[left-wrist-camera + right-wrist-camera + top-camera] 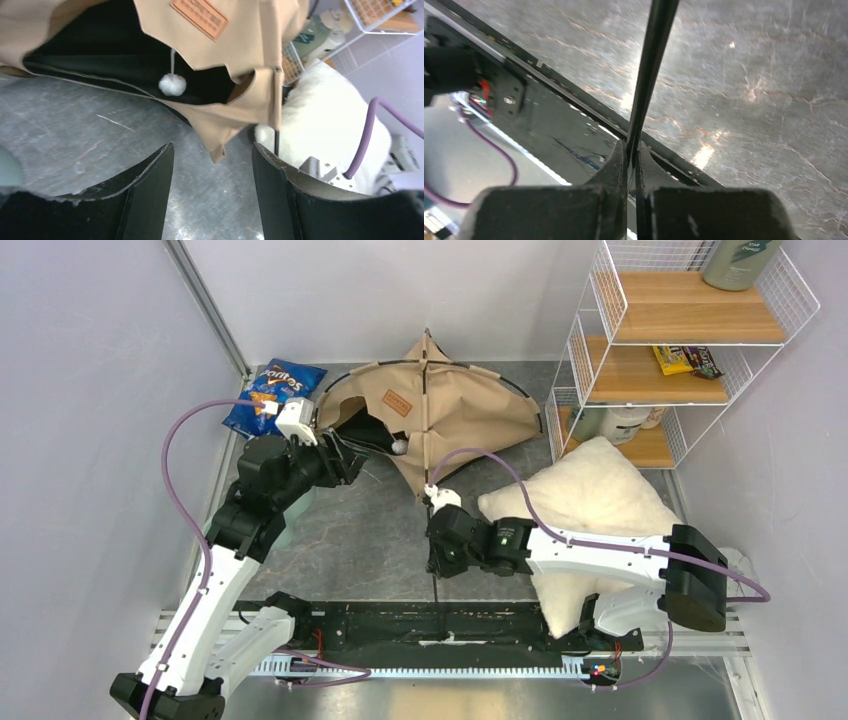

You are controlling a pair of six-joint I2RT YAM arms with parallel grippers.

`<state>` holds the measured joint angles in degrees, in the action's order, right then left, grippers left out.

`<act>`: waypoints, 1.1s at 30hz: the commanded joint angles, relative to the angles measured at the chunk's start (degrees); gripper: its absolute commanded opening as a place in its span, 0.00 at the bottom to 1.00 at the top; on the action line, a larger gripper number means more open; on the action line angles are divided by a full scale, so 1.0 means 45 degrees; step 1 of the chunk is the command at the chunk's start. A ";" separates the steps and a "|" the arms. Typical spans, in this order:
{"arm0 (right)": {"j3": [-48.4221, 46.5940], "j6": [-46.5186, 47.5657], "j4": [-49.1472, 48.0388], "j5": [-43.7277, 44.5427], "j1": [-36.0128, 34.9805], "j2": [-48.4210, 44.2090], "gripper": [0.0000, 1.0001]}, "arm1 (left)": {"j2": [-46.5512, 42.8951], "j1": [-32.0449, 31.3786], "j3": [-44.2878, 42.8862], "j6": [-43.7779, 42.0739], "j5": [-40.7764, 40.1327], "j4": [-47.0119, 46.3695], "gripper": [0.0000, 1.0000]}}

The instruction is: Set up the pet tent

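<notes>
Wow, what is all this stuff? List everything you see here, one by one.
pet tent: one, tan, back middle of the table, slumped
tent pole: one, thin black, running from the tent towards the near edge
pompom: one, white, hanging in the tent doorway
pillow: one, fluffy white, right side
crisp bag: one, blue, back left
wire shelf: one, white with wooden boards, back right, holding a bottle, packets and jars
table: one, grey marbled
left arm: one, black and white, jaws open facing the tent doorway
right arm: one, black and white, jaws shut on the tent pole
</notes>
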<state>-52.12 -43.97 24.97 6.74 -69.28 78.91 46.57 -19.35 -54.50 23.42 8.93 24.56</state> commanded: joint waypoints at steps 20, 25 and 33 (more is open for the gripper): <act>-0.3290 -0.0114 -0.0329 0.0604 0.0762 -0.0241 0.00 | 0.0740 -0.1313 0.2843 0.4561 0.3111 -0.5332 0.64; -0.2948 -0.0052 -0.1150 0.0134 0.0805 -0.0409 0.00 | 0.1530 -0.2003 0.3160 0.4515 0.3009 -0.6487 0.65; -0.2861 0.0036 -0.1671 -0.0648 0.0844 -0.0212 0.00 | 0.2022 -0.2650 0.3916 0.4034 0.2421 -0.8026 0.52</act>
<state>-65.25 -45.17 22.63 4.95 -65.71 79.53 55.16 -30.72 -38.04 41.95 20.99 -3.51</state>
